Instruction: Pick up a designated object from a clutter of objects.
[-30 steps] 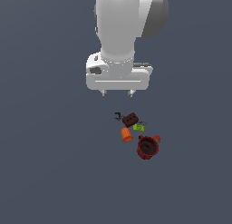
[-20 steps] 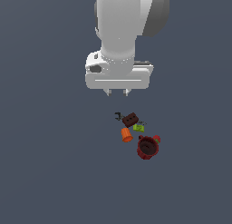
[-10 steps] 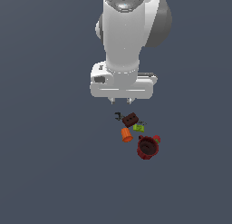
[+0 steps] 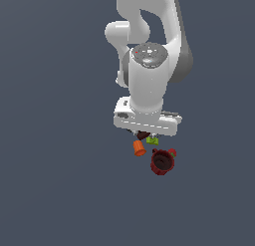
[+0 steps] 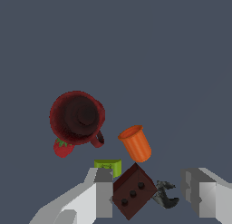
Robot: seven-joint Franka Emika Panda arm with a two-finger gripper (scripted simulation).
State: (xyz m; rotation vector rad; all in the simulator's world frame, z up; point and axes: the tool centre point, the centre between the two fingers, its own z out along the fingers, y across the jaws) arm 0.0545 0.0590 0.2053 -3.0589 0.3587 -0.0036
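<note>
Through the wrist view the gripper stands spread, its two pale fingers wide apart with nothing between the tips but the dark brown block far beneath them, a thin dark piece beside it. Just beyond lie the lime-green piece and the orange cylinder; farthest is the dark red cup, upright with its dark inside showing, the small berry touching its wall. Over the last second and a half the arm has swung in and dropped low over the clutter — in the exterior view the hand now covers the block, while the cup sits clear toward that view's right. The approach has begun, and the jaws bracket the dark brown block.
</note>
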